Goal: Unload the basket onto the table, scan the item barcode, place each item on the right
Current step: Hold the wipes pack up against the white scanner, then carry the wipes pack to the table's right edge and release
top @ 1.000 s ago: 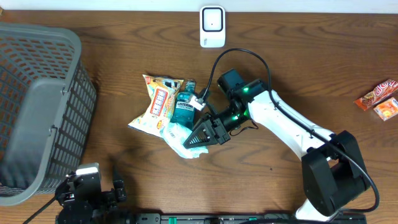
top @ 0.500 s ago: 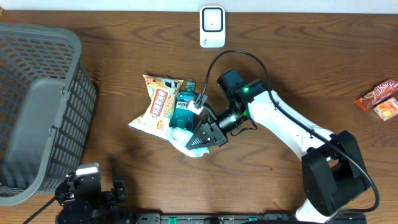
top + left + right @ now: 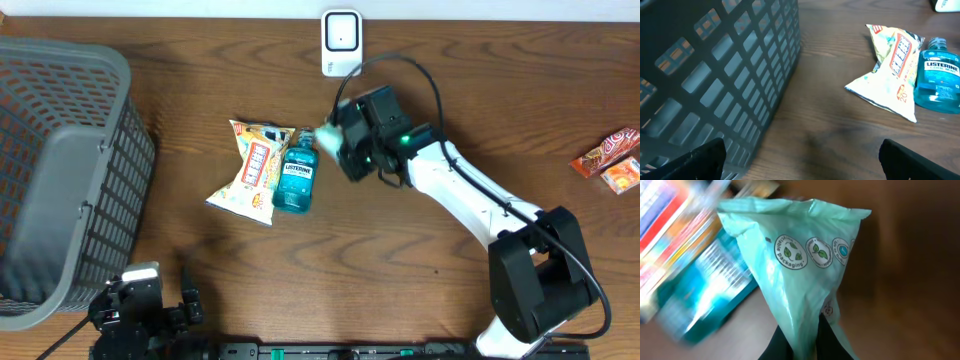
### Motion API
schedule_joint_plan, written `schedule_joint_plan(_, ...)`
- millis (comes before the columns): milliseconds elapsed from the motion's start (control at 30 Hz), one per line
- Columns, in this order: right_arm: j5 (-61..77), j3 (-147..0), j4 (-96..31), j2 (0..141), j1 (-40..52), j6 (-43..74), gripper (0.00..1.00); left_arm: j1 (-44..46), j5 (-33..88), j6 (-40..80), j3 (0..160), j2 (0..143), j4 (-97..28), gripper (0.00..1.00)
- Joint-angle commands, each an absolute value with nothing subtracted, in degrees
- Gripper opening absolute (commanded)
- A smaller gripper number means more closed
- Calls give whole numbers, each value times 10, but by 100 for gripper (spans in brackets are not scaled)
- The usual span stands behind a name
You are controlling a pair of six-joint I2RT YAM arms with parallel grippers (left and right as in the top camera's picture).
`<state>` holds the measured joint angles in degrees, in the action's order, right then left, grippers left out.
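Holding a pale green packet [image 3: 800,270] by one edge, the right gripper [image 3: 799,341] hangs above the table [image 3: 450,290], its jaws pinched tight on the thin film. From the wrist, the packet stands up out of the fingers and fans wide, showing a row of round printed badges. No barcode shows on the face turned that way. From above, the gripper and packet are smeared with blur, so I cannot tell how the packet is tilted

A white scanner [image 3: 341,42] stands ahead of the gripper, near but not yet close. Off to one side and lower down, a blue mouthwash bottle [image 3: 295,172] and a snack bag [image 3: 255,165] lie touching each other on the wood, clear of the packet. The left gripper [image 3: 800,160] sits low and well apart from all this, spread wide and empty, with a grey basket [image 3: 715,75] close beside it

To my eye the pick-up is done and the step in hand is the carry to the scanner. The next move calls for closing the last gap and turning the wrist until the barcode, probably on the hidden face, looks squarely at the scanner's window. The film looks limp, so it may sag or crease, and it wants holding steady and fairly flat for a clean read
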<state>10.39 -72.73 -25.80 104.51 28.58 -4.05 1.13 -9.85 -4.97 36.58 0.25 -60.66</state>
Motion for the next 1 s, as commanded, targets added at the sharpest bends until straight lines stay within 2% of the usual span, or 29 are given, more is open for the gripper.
schedule_joint_plan(0, -22, -742, -212, 1053, 275, -21, 1, 10, -106, -58, 368, 2, -606, 98)
schedule_joint_plan(233, -102, -842, -175, 1142, 265, -79, 1, 10, -106, -58, 368, 2, -606, 98)
schedule_joint_plan(667, -136, -1237, -264, 1402, 239, -95, 1, 10, -106, -58, 368, 2, -606, 98)
schedule_joint_plan(967, -150, -1267, -262, 1438, 239, -95, 1, 10, -106, -58, 368, 2, -606, 98)
